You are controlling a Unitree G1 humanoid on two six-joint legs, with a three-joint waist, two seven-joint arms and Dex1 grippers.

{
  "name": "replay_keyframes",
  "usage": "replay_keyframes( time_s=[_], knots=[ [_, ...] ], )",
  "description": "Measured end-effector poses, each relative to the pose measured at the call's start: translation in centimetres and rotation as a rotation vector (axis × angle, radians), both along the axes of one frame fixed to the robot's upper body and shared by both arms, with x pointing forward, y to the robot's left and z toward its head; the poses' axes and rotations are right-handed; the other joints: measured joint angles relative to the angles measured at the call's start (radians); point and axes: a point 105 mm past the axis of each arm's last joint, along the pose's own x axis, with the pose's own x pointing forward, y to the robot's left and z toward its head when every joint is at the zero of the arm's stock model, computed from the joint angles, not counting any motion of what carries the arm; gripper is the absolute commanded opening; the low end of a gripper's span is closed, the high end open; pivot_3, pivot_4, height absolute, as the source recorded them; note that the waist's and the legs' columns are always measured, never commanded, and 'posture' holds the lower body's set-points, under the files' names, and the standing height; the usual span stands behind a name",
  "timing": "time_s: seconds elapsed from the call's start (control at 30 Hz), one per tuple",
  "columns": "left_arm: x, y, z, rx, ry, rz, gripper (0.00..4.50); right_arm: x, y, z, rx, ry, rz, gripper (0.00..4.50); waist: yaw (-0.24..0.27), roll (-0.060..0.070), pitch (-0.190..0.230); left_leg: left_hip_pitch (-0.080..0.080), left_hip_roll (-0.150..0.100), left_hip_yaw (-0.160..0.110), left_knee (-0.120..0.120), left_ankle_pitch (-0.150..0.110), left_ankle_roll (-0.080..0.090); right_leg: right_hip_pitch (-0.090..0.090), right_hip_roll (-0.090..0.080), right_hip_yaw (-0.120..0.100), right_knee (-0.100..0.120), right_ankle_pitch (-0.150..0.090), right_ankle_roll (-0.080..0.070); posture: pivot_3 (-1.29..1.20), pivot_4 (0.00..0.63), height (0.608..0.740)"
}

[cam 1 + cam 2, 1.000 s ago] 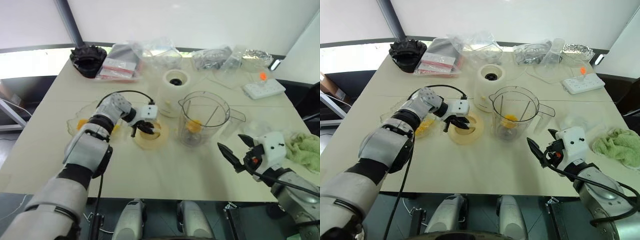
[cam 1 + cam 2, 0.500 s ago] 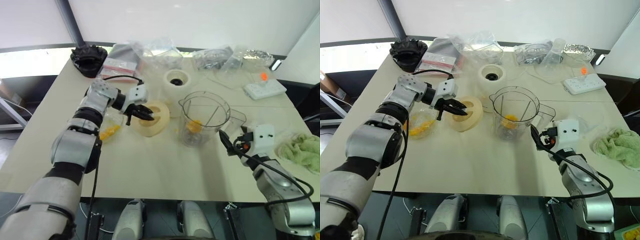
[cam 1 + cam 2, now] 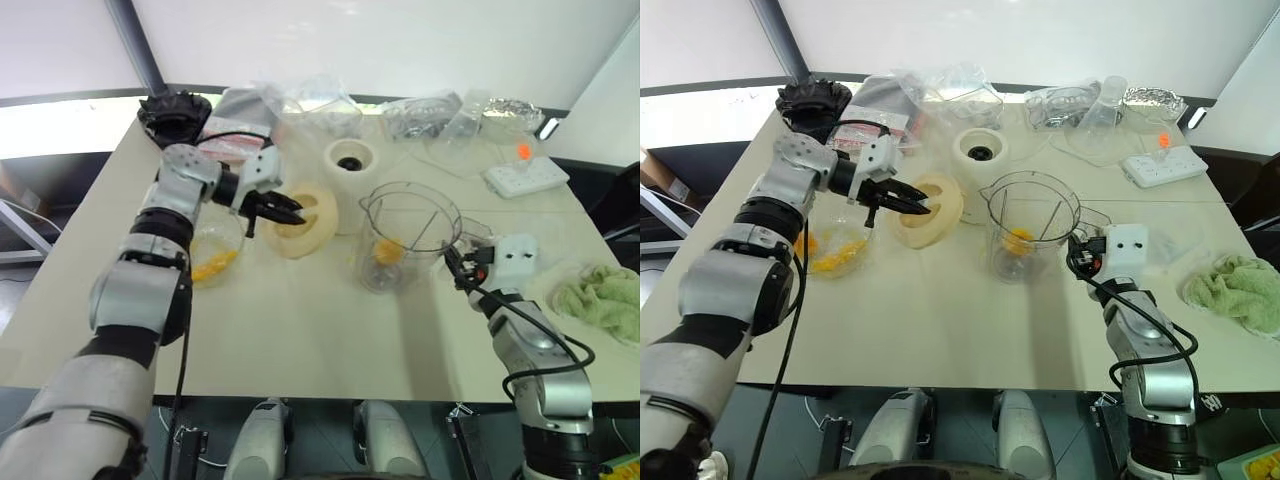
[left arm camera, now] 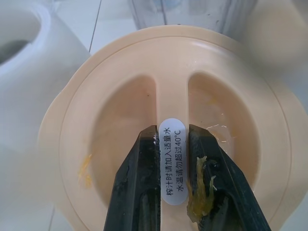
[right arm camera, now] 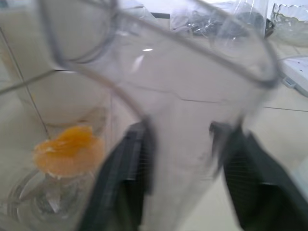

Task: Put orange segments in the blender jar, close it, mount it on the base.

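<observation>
- Lifted off the desk since a second ago, the lid [image 3: 925, 208] hangs tilted in the left gripper [image 4: 174, 159], whose claw pinches its centre ridge.
- Meanwhile the right gripper [image 5: 185, 159] has moved in to straddle the blender jar [image 3: 1032, 238] handle, its claw narrowing but not yet pressed on it.
- Orange segments [image 5: 67, 149] already sit in the jar mid-desk; the base [image 3: 980, 155] stands behind it, toward the far edge.
- Closing looks next.
</observation>
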Motion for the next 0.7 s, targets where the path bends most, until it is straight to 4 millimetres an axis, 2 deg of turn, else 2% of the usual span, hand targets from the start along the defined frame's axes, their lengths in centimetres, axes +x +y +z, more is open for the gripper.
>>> replay_keyframes(
  time_s=[0.07,0.17,0.23,0.33,0.4,0.53,0.7],
  knots=[
    [0.1,0.1,2.0,0.000,-0.029,-0.010,0.25,0.3,0.3,0.2,-0.006,-0.012,0.000,0.99,0.003,0.000,0.000,-0.001,0.000,0.000,0.000,0.000,0.000,0.000,0.000,0.000,0.000,0.000,0.000,0.00,0.150,0.740],
    [0.3,-0.3,6.6,-0.041,-0.077,0.004,0.25,0.5,0.3,0.2,0.004,-0.012,-0.007,0.99,0.004,-0.001,0.001,-0.001,0.000,0.000,0.000,0.000,0.000,0.000,0.000,0.000,0.000,0.000,0.000,0.00,0.150,0.740],
    [0.0,-1.4,9.8,-0.063,-0.119,-0.018,0.25,0.6,0.8,0.3,0.014,-0.009,0.001,0.99,0.001,-0.001,0.001,-0.001,0.000,0.000,0.000,0.000,0.000,0.000,0.000,0.000,-0.001,0.000,0.000,0.00,0.150,0.740],
    [-0.7,-3.5,12.8,-0.073,-0.170,-0.071,0.25,0.8,1.6,0.2,0.030,0.004,0.021,0.99,-0.006,-0.001,0.001,-0.001,0.000,0.000,0.000,0.000,0.000,0.000,0.000,0.000,-0.001,-0.001,0.001,0.00,0.150,0.740],
    [-1.0,-4.8,13.0,-0.080,-0.164,-0.102,0.25,0.8,2.6,0.2,0.032,0.013,0.052,0.99,-0.019,0.000,0.001,0.000,0.000,0.000,-0.001,0.000,0.000,0.000,0.001,0.000,0.000,-0.001,0.001,0.00,0.150,0.740],
    [-1.3,-7.9,11.5,-0.106,-0.062,-0.152,0.25,0.7,4.1,0.6,0.022,0.013,0.103,0.99,-0.022,-0.001,0.003,-0.001,0.000,0.000,-0.001,0.000,0.000,-0.004,0.001,0.001,0.005,-0.001,0.002,0.00,0.150,0.740],
    [-2.7,-11.9,9.8,-0.046,-0.022,-0.265,0.25,0.4,6.2,0.6,0.017,0.023,0.171,0.99,-0.017,-0.001,0.004,-0.001,-0.001,0.000,-0.001,0.000,0.000,-0.005,0.001,0.002,0.009,-0.003,0.005,0.00,0.150,0.740]
  ],
)
